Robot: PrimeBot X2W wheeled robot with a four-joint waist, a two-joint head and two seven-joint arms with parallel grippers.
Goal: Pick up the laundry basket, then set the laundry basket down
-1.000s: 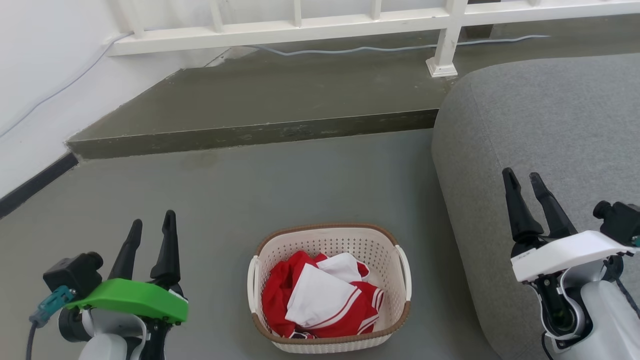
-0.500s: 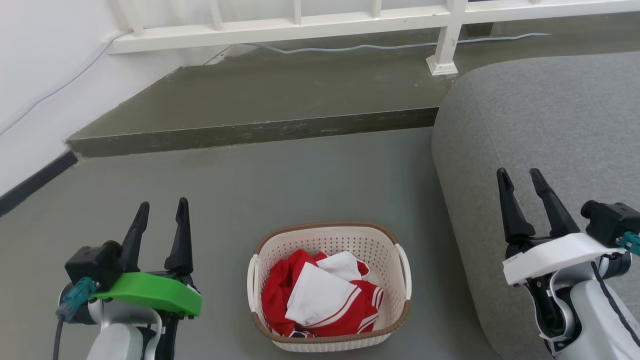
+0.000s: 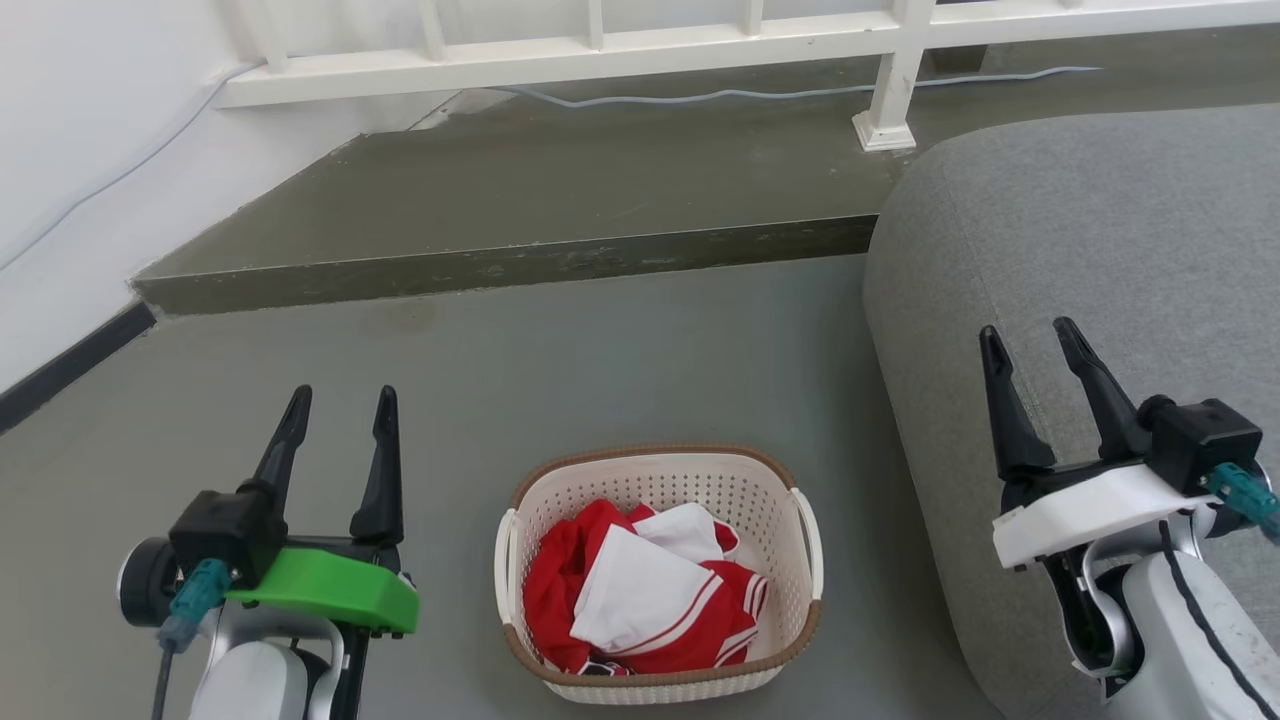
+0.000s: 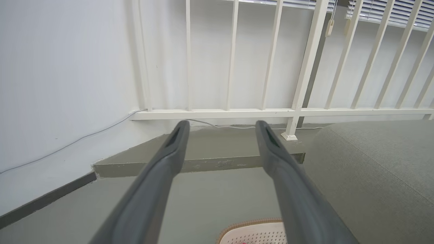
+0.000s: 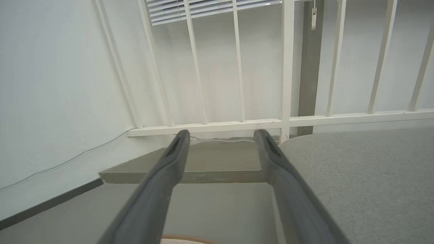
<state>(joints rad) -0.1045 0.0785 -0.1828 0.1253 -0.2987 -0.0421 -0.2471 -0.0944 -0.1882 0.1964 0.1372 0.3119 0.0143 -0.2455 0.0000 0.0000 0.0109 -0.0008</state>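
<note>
Cream perforated plastic laundry basket [image 3: 660, 490] on grey floor [image 3: 600, 360], untouched; left hand [image 3: 343, 395], right hand [image 3: 1025, 328] both wide, empty.

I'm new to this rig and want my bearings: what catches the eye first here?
The red and white clothes heaped in the laundry basket on the grey floor, low in the middle of the head view. Either side of it, the left gripper and right gripper hover with jaws apart, the right one against a big grey cushion.
</note>
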